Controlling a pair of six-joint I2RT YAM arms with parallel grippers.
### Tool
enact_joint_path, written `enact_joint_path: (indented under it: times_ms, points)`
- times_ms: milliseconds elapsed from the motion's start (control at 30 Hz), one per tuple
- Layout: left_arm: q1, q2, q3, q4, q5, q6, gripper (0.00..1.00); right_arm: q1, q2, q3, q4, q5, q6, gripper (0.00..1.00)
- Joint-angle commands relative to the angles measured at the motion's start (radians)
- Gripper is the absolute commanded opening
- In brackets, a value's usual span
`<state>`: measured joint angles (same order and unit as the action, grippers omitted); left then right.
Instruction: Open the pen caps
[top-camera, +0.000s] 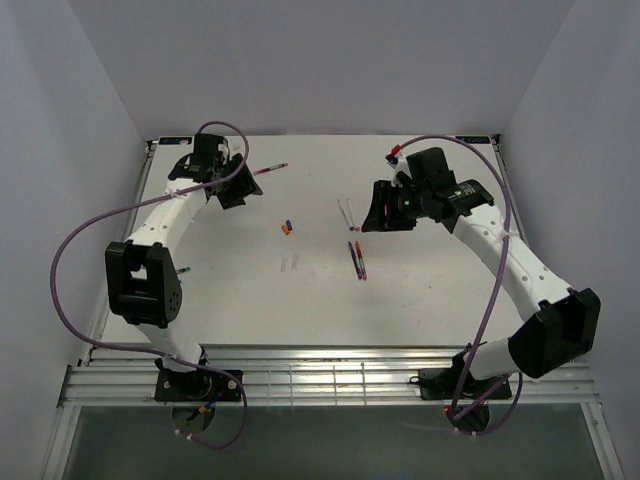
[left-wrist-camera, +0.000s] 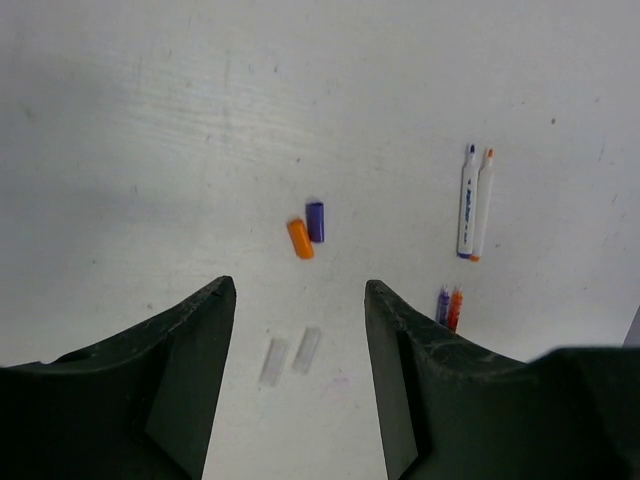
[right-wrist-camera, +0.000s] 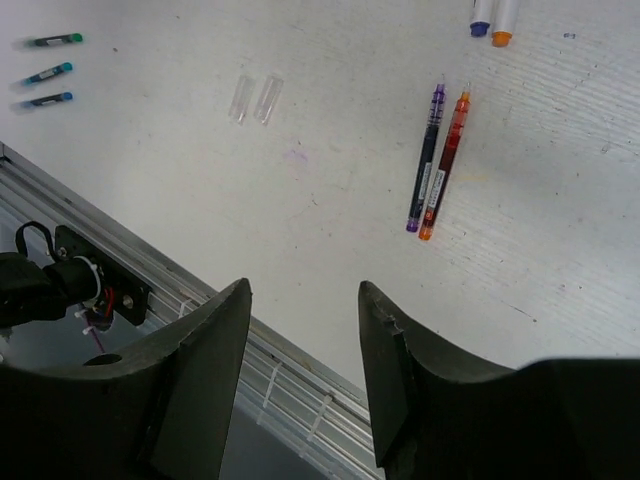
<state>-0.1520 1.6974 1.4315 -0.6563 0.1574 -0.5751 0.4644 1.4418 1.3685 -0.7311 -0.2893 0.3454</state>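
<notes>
An orange cap (left-wrist-camera: 300, 239) and a blue cap (left-wrist-camera: 316, 221) lie side by side on the white table, also seen in the top view (top-camera: 287, 227). A red pen (top-camera: 270, 169) lies at the back left; I cannot make out its red cap separately. My left gripper (left-wrist-camera: 297, 290) is open and empty above the table, short of the two caps; in the top view (top-camera: 238, 193) it is to their left. My right gripper (right-wrist-camera: 303, 290) is open and empty, hovering right of centre (top-camera: 377, 216).
Two white markers (left-wrist-camera: 470, 205) lie right of the caps. A purple and an orange thin pen (right-wrist-camera: 437, 162) lie side by side mid-table. Two clear caps (right-wrist-camera: 255, 98) lie nearby. Three pens tipped green, teal and blue lie at the left. The metal rail (right-wrist-camera: 300, 385) marks the table's front edge.
</notes>
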Motion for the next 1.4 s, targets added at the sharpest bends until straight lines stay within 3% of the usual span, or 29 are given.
enact_joint_path:
  times_ms: [0, 167, 333, 567, 733, 867, 1100, 1367]
  points:
    - [0.026, 0.063, 0.085, 0.124, 0.077, 0.062, 0.65, -0.009, -0.079, -0.044, -0.053, -0.022, 0.018, 0.54]
    - [0.037, 0.148, 0.139, 0.283, 0.143, 0.266, 0.64, -0.009, -0.120, -0.072, -0.085, -0.050, -0.011, 0.54]
    - [0.042, 0.235, 0.165, 0.405, 0.151, 0.446, 0.65, -0.010, -0.018, 0.076, -0.224, -0.066, -0.059, 0.54]
    - [0.043, 0.398, 0.316, 0.484, 0.171, 0.501, 0.66, -0.010, 0.055, 0.098, -0.248, -0.162, -0.059, 0.54]
    - [0.043, 0.462, 0.299, 0.683, 0.174, 0.563, 0.67, -0.024, 0.055, 0.043, -0.248, -0.183, -0.065, 0.53]
    - [0.046, 0.528, 0.349, 0.712, 0.148, 0.609, 0.69, -0.053, 0.049, 0.032, -0.249, -0.180, -0.072, 0.54]
    - [0.068, 0.628, 0.412, 0.784, 0.278, 0.541, 0.69, -0.089, 0.068, 0.018, -0.248, -0.186, -0.072, 0.53]
    - [0.075, 0.689, 0.446, 0.793, 0.286, 0.506, 0.69, -0.095, 0.089, 0.018, -0.248, -0.179, -0.068, 0.53]
